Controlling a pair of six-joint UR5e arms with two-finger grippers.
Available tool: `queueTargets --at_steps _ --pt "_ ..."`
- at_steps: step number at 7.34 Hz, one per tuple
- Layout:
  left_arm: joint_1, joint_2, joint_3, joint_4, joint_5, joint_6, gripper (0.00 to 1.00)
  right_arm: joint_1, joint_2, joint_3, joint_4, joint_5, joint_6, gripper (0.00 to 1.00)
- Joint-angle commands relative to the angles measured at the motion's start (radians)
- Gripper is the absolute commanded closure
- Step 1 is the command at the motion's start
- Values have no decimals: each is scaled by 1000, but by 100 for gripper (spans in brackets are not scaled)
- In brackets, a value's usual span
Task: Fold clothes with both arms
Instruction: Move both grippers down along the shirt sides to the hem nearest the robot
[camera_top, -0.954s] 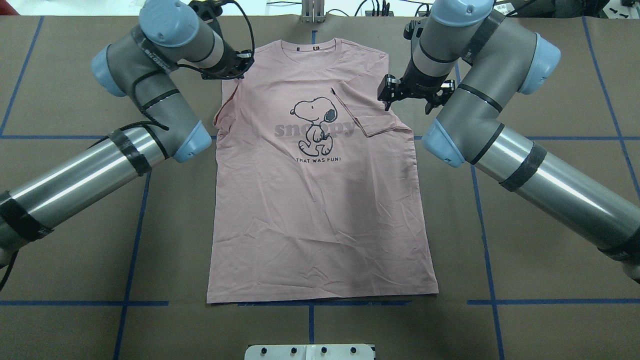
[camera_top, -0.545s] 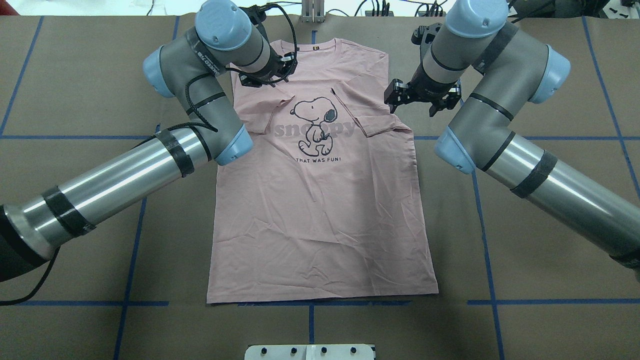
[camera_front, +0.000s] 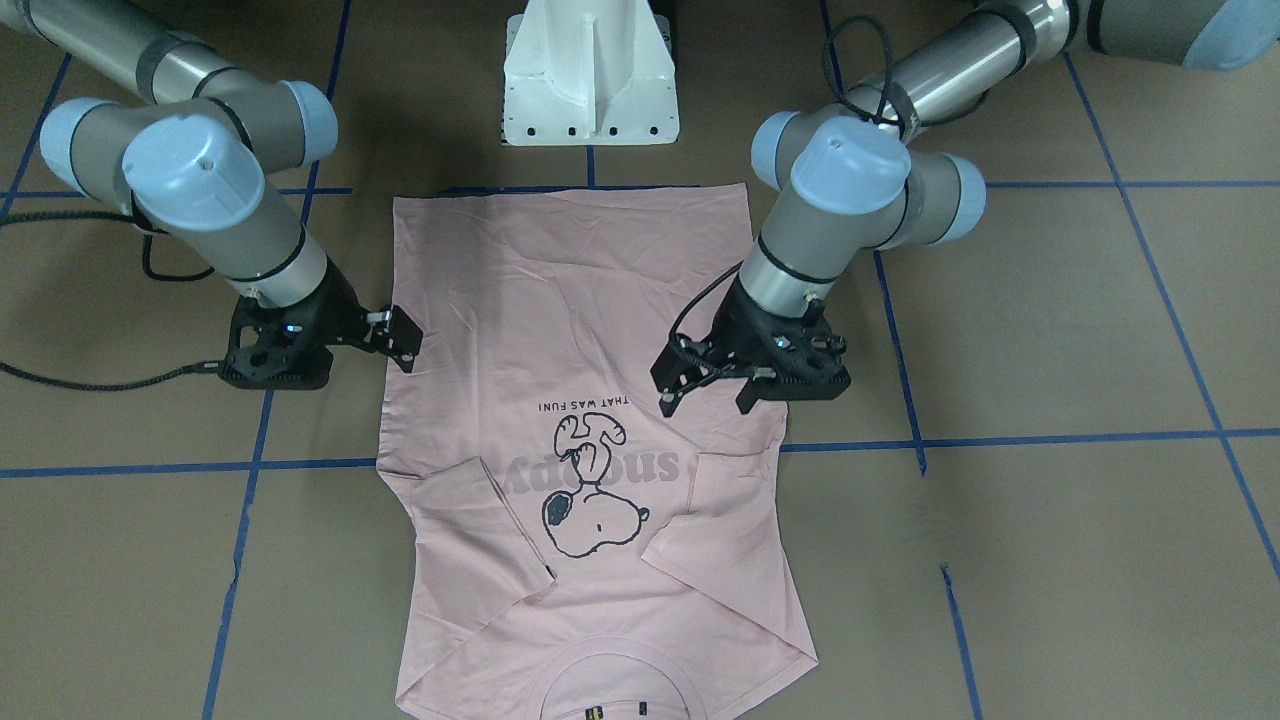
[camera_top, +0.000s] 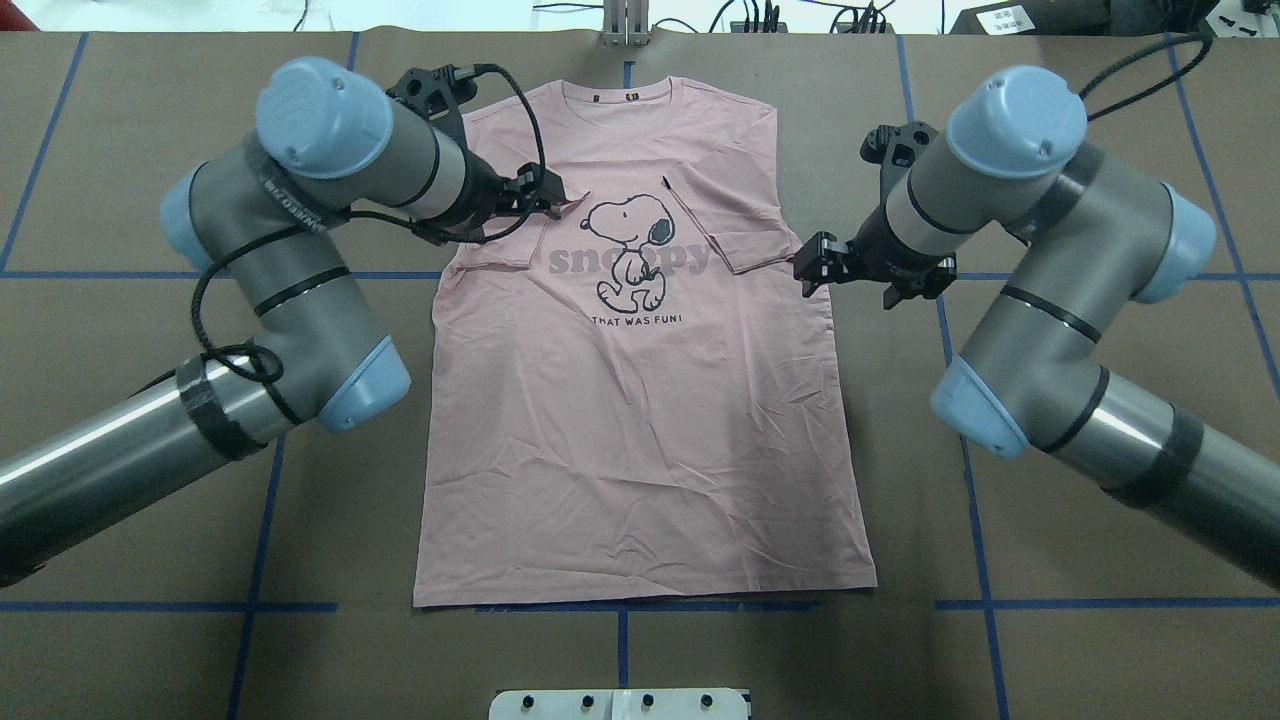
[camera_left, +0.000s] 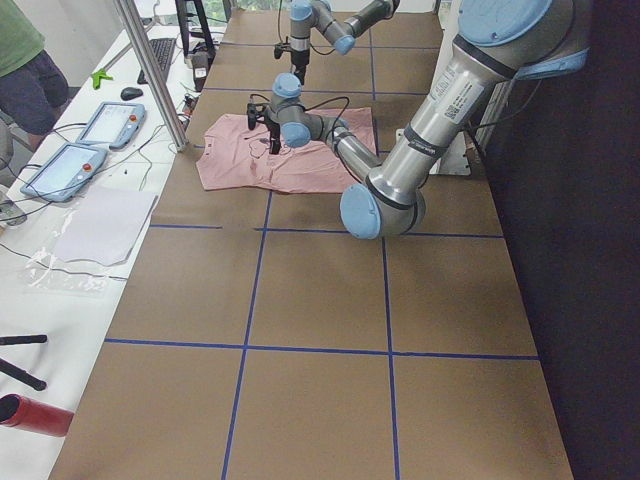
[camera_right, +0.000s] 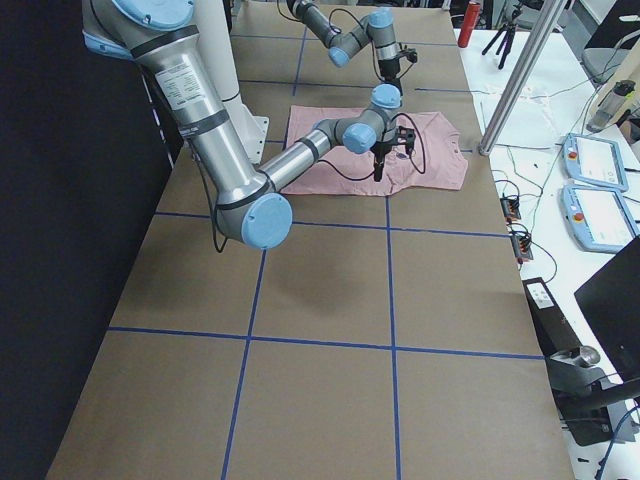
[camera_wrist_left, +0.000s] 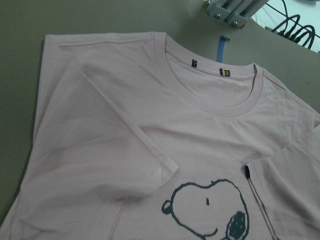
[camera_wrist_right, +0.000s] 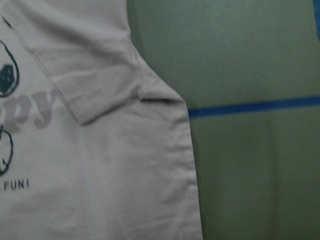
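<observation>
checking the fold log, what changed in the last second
The left gripper swept in over the T-shirt, laid the left sleeve across the chest, then drew back toward the robot, jaws open. The right gripper slid toward the robot beside the shirt's edge. Shirt body and folded right sleeve stayed put.

Left claw (camera_front: 705, 398) spread apart, right claw (camera_top: 848, 285) spread apart, both held low
</observation>
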Motion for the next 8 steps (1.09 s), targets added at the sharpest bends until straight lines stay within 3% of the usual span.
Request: queueTargets --at_steps 1,2,3,4,8 --pt "63 270 -326 40 12 68 0 -160 -216 227 67 -127 171 0" --pt "92 365 -409 40 41 69 0 -227 -308 250 206 -197 289 0" --pt "101 386 -440 43 48 69 0 -324 -353 279 221 -318 313 0" --pt "106 385 -442 51 48 66 0 -382 -370 280 215 -363 334 0" --pt "120 385 -451 52 42 57 0 -498 -354 277 137 -437 341 0"
